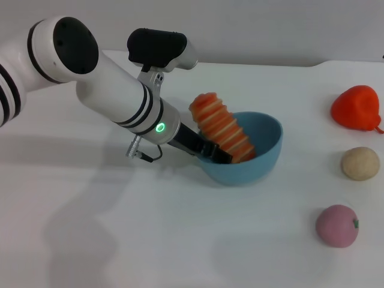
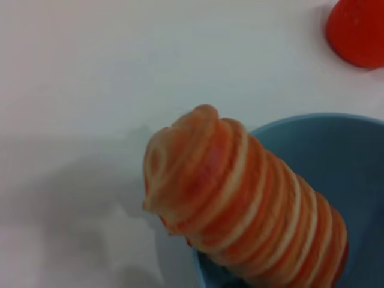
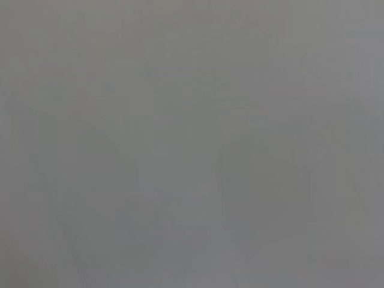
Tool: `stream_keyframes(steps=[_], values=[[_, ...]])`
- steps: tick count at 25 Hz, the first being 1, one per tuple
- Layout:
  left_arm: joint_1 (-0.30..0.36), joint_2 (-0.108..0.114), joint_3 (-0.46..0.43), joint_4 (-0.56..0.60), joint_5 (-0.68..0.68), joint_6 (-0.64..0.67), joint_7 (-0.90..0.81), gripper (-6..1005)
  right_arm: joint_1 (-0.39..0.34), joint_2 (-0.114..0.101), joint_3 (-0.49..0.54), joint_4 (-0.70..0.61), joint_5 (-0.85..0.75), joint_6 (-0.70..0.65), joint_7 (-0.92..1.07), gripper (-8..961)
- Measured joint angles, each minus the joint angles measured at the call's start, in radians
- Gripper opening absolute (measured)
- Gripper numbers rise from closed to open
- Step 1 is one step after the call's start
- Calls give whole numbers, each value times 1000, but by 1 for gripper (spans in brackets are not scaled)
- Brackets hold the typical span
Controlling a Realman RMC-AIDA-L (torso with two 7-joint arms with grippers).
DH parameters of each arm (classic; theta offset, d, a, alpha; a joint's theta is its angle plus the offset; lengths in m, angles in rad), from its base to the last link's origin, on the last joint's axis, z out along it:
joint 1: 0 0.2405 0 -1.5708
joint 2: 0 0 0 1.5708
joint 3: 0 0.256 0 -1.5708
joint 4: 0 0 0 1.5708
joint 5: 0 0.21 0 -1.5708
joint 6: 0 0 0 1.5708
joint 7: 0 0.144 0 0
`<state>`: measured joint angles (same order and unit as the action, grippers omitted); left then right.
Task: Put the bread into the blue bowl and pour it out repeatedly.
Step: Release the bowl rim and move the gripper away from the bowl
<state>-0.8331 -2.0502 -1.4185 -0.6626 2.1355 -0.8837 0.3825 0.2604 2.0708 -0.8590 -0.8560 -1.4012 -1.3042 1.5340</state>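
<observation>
One ridged orange-and-cream toy bread [image 1: 223, 128] leaning in tilted glossy light-blue plastic bowl [image 1: 264, 157], bread between left gripper's fingers; white table [image 1: 180, 240].

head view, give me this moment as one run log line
left gripper: fingers around bread in blue bowl, bowl tilted | bread: in bowl, one end leaning out over rim | right gripper: not in view | table: three toy foods, robot's right
</observation>
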Motion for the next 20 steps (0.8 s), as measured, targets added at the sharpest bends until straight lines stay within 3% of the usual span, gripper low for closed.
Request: stream_keyframes(steps=[1,3,20], values=[[1,0,0,-1,2,-2,2,700,0,0,0,0,0,0,0,448],[3,0,0,-2,12,-12,6,867,0,0,0,0,2,1,0,448],[45,-7,18,-98,26,-45,10,867,14,-1,9,39,0,5,0,448]])
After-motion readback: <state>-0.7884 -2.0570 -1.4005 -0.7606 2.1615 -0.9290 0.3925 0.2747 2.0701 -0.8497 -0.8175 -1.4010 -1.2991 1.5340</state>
